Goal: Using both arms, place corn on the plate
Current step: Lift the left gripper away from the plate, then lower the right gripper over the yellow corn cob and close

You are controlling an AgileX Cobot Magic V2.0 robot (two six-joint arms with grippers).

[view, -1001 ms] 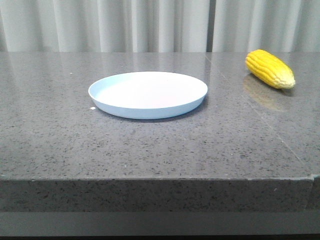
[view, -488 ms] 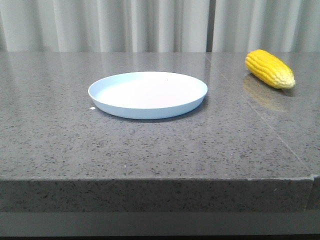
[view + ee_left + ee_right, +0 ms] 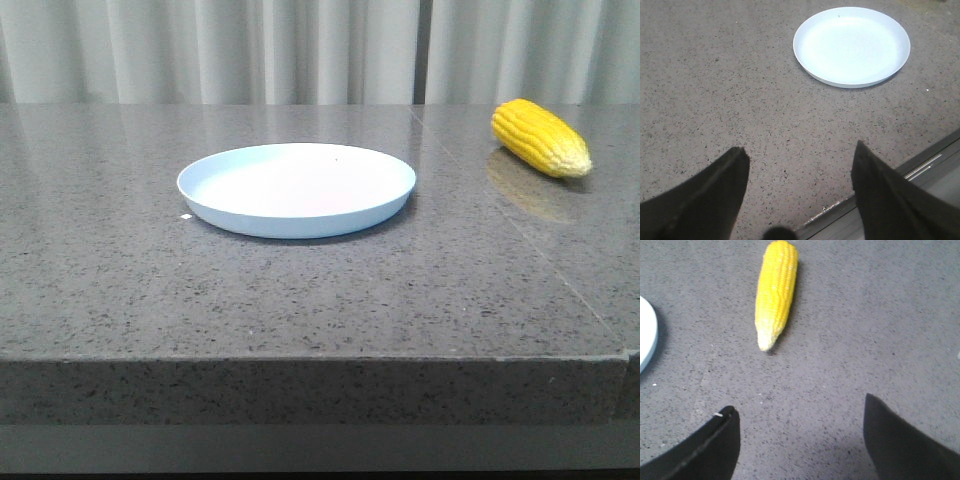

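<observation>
Grey speckled stone spreads out under both my arms as one long counter point(image 3: 300, 300), with pale pleated curtains point(image 3: 300, 50) hanging behind its far edge.

Starting on my left: my left gripper point(image 3: 800, 190) hangs over the counter near its front edge, its two dark fingers point(image 3: 705, 200) spread wide apart with nothing between them but bare stone. Ahead of those fingers and a little off to one side lies the plate point(image 3: 852, 46), round, shallow and pale blue, with nothing on it. It sits well apart from my left fingertips, flat on the stone (a tiny dark speck shows near its far rim).

From the front camera the plate point(image 3: 296, 188) rests around the middle of the counter, and neither of my arms shows in that view.

Moving on to my right: the corn point(image 3: 541, 138) lies on its side toward the far right of the counter, well apart from the plate, its reflection faint on the polished stone just in front of it. My right gripper point(image 3: 800, 435) hovers over that stretch with its fingers point(image 3: 705, 450) also parted wide and holding nothing. The corn point(image 3: 775, 292) lies ahead of them, its paler tapered tip pointing back toward my gripper and its blunt end away. Only a sliver of the plate's rim point(image 3: 649, 335) shows at the edge of that view, clear of the cob.
</observation>
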